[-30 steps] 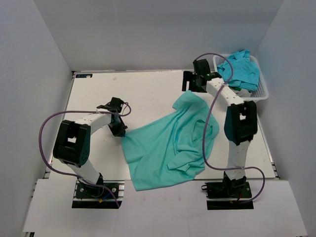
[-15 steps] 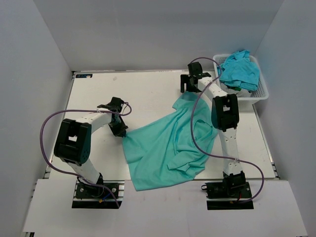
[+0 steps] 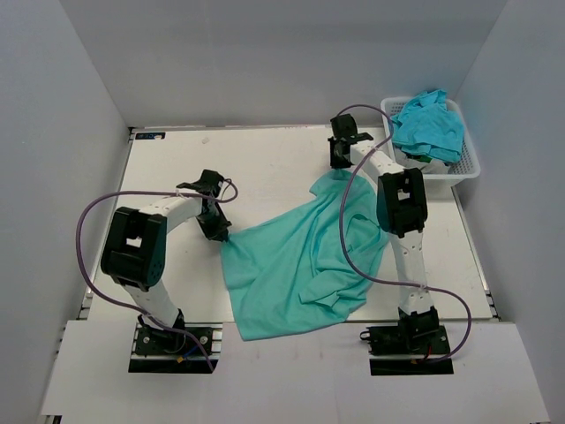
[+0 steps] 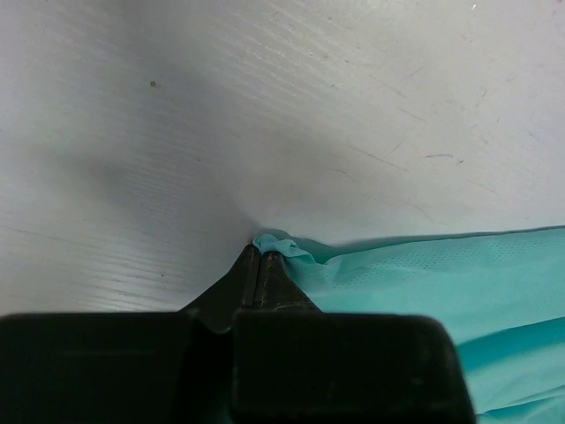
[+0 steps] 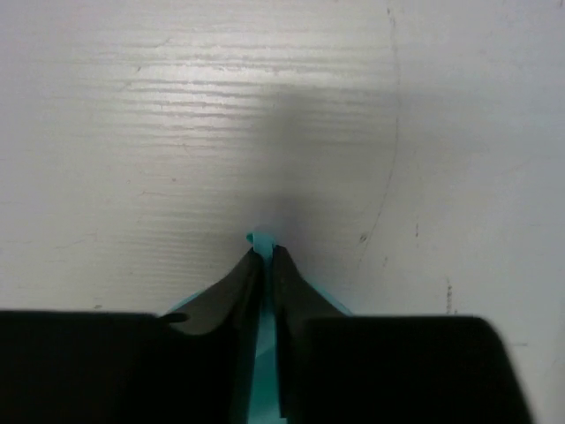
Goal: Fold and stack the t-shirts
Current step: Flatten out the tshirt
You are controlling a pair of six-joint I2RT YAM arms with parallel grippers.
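Looking down on the table [image 3: 256,168]: teal tee [image 3: 291,265] rumpled mid-table between the arms; basket [image 3: 470,168] at far right corner, bluer tee [image 3: 430,128] heaped inside. Shown at the wrists: left gripper [image 4: 259,258] pinched tight on the teal tee's left corner, right gripper [image 5: 265,250] nipping its far tip. Since a second ago: right jaws narrowed from wide onto cloth, arm lowered; left unmoved.

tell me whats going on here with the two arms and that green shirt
Two robot arms have hold of a teal t-shirt that lies crumpled on the table. The left gripper is shut on its left corner, and the right gripper pinches its far corner. A bluer t-shirt sits in the white basket at the far right. Nothing is folded yet.
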